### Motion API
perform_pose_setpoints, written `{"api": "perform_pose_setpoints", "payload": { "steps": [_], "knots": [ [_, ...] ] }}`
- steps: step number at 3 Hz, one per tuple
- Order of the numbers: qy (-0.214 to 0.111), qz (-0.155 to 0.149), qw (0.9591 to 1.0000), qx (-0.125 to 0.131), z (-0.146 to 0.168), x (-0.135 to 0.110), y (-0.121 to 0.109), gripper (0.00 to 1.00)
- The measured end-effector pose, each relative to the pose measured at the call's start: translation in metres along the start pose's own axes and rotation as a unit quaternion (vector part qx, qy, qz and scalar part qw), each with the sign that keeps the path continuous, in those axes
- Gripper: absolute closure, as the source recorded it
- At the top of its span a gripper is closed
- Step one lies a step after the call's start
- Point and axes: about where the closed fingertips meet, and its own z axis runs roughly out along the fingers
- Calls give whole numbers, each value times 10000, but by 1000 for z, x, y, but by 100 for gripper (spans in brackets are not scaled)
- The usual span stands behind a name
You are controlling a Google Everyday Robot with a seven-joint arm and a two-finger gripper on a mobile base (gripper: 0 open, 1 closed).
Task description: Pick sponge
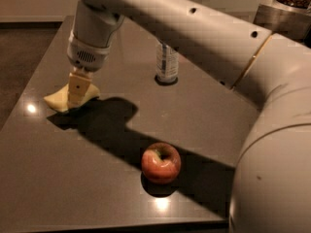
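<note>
The white arm (pixel 204 38) spans the grey bench (pixel 73 183). A clear bottle (pixel 166 64) stands mid-bench, a red apple (pixel 161 162) nearer the front. The pale yellow sponge (pixel 56 100) hangs just off the bench, far left, held in the pincer (pixel 77 98).

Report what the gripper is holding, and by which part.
The gripper is holding the sponge, by the middle.

Open tabletop (pixel 73 178) across the near left and middle. End effector (pixel 77 92) low at the far left, at the sponge (pixel 57 100). Obstacles: bottle (pixel 166 62) standing far centre, apple (pixel 161 162) near centre, well apart; arm (pixel 194 28) overhead from the right.
</note>
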Motion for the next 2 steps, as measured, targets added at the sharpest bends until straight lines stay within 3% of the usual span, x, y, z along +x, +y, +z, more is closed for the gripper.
{"api": "perform_pose_setpoints", "payload": {
  "steps": [1,2],
  "knots": [
    [-367,19,9993,57,-42,-3,-6,99],
    [-721,-59,9973,133,-84,-2,1,100]
  ]
}}
